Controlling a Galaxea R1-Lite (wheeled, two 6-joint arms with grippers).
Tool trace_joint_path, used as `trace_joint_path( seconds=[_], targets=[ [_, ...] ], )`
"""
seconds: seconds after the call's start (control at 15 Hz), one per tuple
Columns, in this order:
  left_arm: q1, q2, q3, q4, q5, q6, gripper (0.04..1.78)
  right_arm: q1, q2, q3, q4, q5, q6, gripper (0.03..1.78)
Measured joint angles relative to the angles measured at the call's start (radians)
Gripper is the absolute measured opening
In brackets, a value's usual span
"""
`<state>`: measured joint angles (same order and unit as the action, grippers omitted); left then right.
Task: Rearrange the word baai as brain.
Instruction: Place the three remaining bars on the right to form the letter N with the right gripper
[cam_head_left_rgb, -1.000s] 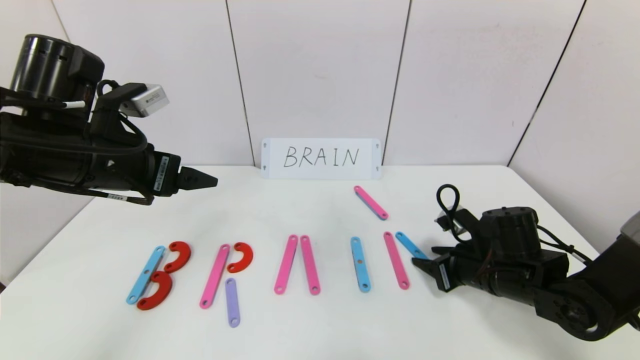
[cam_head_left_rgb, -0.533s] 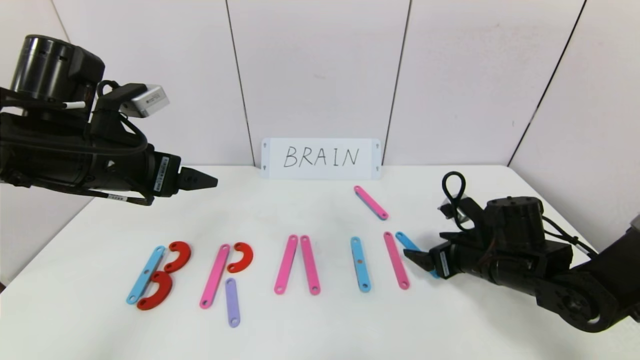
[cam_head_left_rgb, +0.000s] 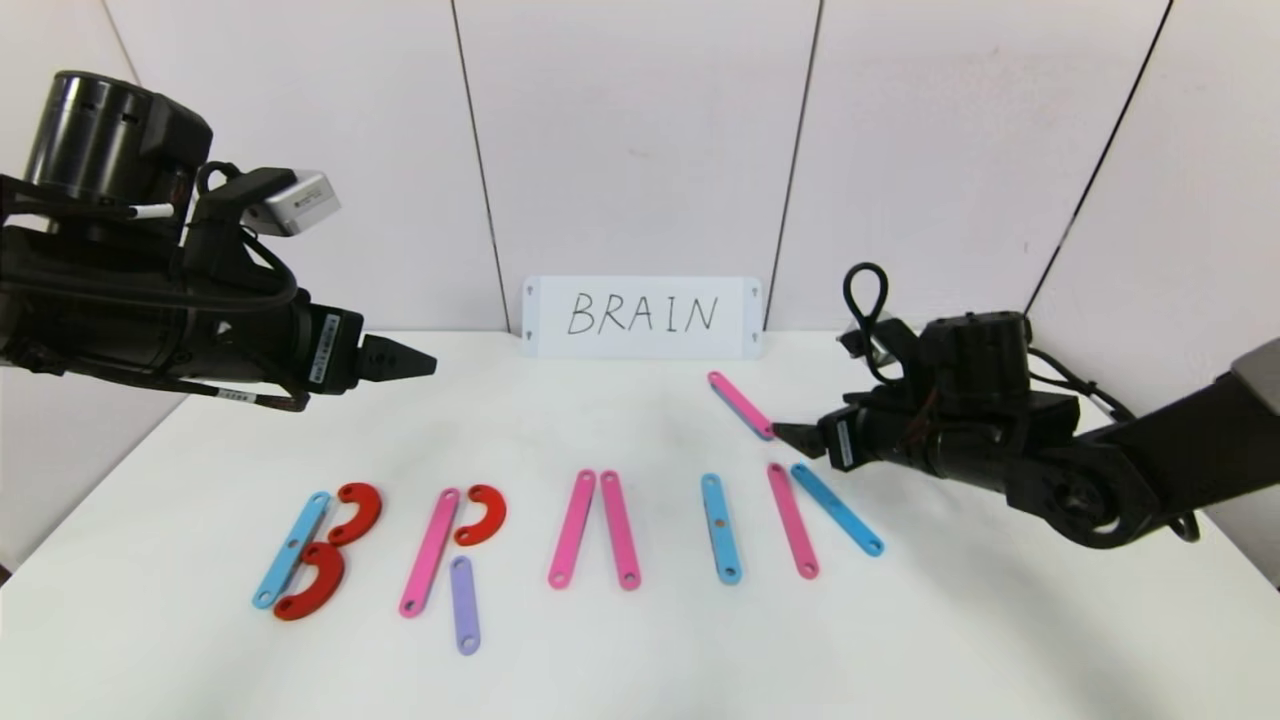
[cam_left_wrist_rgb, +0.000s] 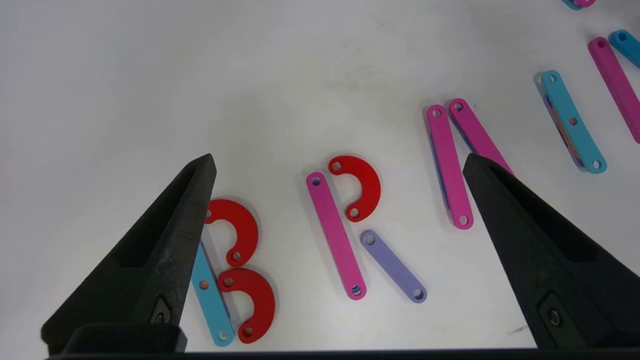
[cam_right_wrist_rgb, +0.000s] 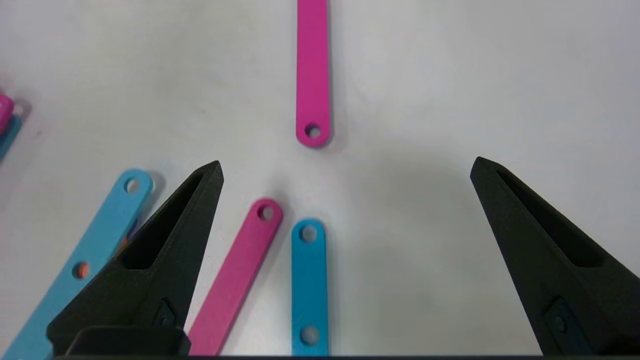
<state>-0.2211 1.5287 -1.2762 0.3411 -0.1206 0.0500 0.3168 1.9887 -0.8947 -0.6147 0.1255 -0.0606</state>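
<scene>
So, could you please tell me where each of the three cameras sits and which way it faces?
Head view: on the robot's head, looking forward and down at the white table, the flat plastic letter pieces and white handwritten BRAIN card; both arms show.
Left wrist view: on the left arm, looking down past the open left gripper at the red C-shaped curves.
Right wrist view: on the right arm, looking down past the open right gripper at a lone pink straight strip.
Shared: that pink strip also shows in the head view.

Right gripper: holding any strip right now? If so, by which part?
Nothing held. The right gripper is open and empty above the table, near the spare pink strip. The left gripper is open and empty too.
</scene>
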Motion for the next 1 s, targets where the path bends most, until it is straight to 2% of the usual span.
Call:
trace_joint_path(
  seconds=[0.27, 0.4, 0.67, 0.8, 1.0],
  targets=[
    [0.000, 0.004, 0.000, -0.001, 0.001, 0.000, 1.73, 0.013, 0.111, -0.225, 0.132, -0.010, 0.000, 1.73],
    [0.000, 0.006, -0.001, -0.001, 0.001, 0.000, 1.73, 0.020, 0.169, -0.302, 0.160, -0.022, -0.001, 1.73],
    [0.000, 0.010, -0.001, -0.001, 0.001, 0.000, 1.73, 0.030, 0.259, -0.381, 0.186, -0.027, 0.000, 1.73],
    [0.000, 0.010, -0.002, -0.001, 0.001, 0.000, 1.73, 0.040, 0.283, -0.399, 0.186, -0.051, -0.002, 1.72],
    [0.000, 0.010, -0.002, -0.001, 0.001, 0.000, 1.73, 0.050, 0.305, -0.423, 0.188, -0.057, -0.005, 1.55]
  ],
)
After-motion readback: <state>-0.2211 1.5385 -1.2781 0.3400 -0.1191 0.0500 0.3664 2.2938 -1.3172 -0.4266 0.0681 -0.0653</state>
